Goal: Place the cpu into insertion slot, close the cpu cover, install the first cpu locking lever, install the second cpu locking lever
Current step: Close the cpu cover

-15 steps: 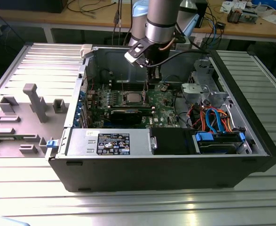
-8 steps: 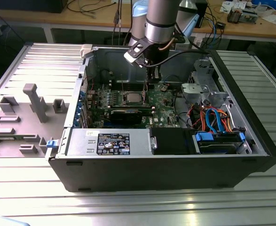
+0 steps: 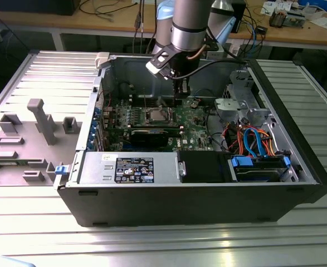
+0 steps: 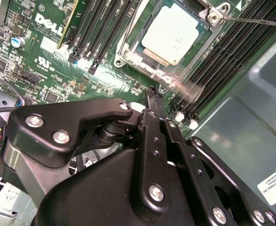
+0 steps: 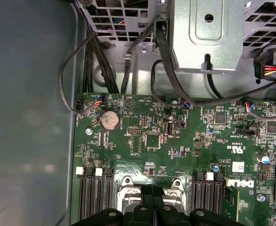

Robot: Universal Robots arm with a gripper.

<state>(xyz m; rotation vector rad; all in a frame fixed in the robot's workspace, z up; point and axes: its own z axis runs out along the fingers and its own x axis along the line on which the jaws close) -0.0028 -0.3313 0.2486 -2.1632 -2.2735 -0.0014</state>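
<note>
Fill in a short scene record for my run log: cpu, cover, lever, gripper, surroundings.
cpu: lies flat, set into the green board, silver top up
cover: silver frame still raised off the cpu
lever: thin wire rod past the cover's corner; cannot tell whether it is latched
gripper: shut, holding nothing, tip close to the cover's edge
memory slots: long, black, beside the cover
case: open, on a ribbed metal table
</note>
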